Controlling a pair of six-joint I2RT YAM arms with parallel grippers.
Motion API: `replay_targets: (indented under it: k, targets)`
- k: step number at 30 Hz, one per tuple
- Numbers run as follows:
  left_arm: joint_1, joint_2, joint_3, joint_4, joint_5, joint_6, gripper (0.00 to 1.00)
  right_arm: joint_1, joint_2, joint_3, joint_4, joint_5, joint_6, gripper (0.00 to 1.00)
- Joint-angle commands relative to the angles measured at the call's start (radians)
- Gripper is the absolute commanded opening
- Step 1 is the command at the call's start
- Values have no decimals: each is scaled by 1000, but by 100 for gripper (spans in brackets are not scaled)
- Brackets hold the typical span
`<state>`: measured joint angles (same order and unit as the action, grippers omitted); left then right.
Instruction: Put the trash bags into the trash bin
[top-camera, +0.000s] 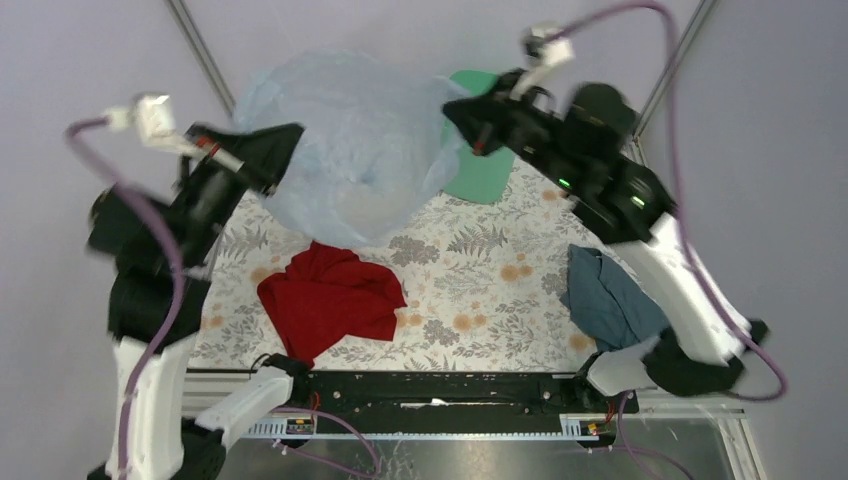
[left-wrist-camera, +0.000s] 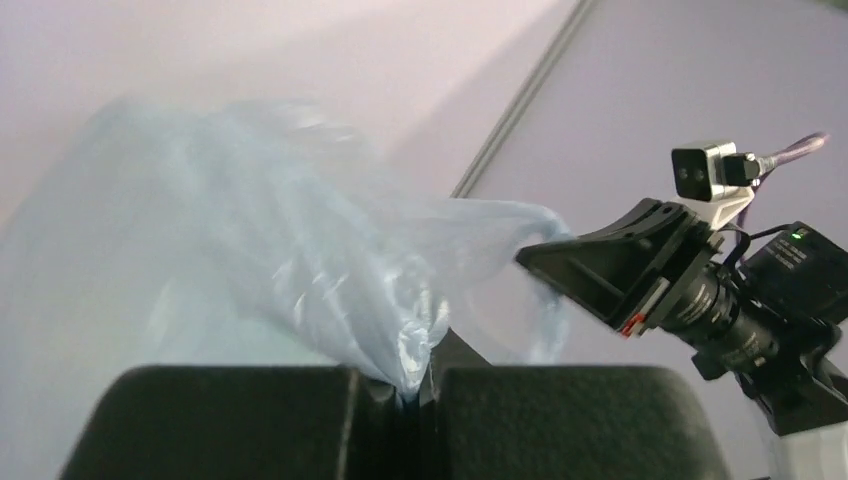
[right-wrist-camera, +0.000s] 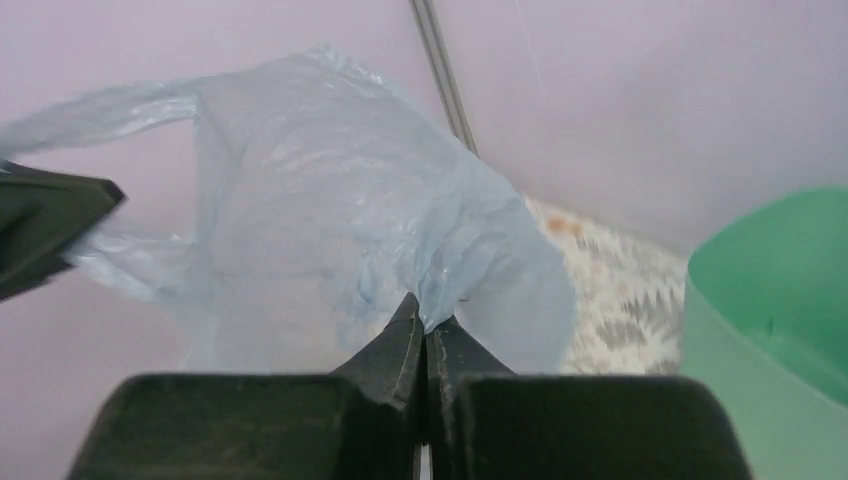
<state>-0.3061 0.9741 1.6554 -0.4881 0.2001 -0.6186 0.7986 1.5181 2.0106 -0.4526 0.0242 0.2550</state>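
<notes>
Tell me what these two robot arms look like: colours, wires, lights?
Both the left arm and right arm have white lower sections and bulky black upper sections. A purple cable loops from a small white camera at each wrist. The right arm shows small green lights; there is a red mark near the left wrist. The jaws are matte black, blocky, tapering to wedges.

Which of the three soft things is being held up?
The pale-blue bag, pinched by left gripper and right gripper; the red cloth and grey-blue cloth lie on the table.

The trash bag (top-camera: 350, 140), left of bin (top-camera: 485, 175)
</notes>
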Motion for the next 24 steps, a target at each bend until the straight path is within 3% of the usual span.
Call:
replay_targets:
  k: [1, 4, 7, 9, 11, 13, 17, 19, 21, 24]
  targets:
    - [4, -162, -184, 118, -23, -5, 0, 12, -195, -260, 110, -54, -13, 0]
    - [2, -174, -421, -42, -176, -71, 0, 10, -249, -619, 205, -29, 57, 0]
    - [2, -96, -613, -216, -196, -82, 0, 9, -180, -893, 213, -94, 163, 0]
    - [2, -124, -695, -211, -195, -69, 0, 10, -154, -973, 246, -137, 204, 0]
    - [2, -177, -647, -159, -184, -23, 0, 8, -170, -948, 242, -113, 196, 0]
    - [3, -172, -499, -122, -178, 23, 0, 9, -187, -835, 215, -64, 146, 0]
    - [2, -16, -48, -114, -16, 65, 0, 11, -82, -362, 10, -47, 22, 0]
    - [3, -3, 54, -55, 66, 39, 0, 12, -63, -199, -44, -92, 13, 0]
    - [2, -61, 2, 48, 91, 14, 0, 13, -119, -199, 11, -126, 27, 0]
    - [2, -208, -237, 92, -30, -5, 0, 13, -257, -441, 164, -117, 47, 0]
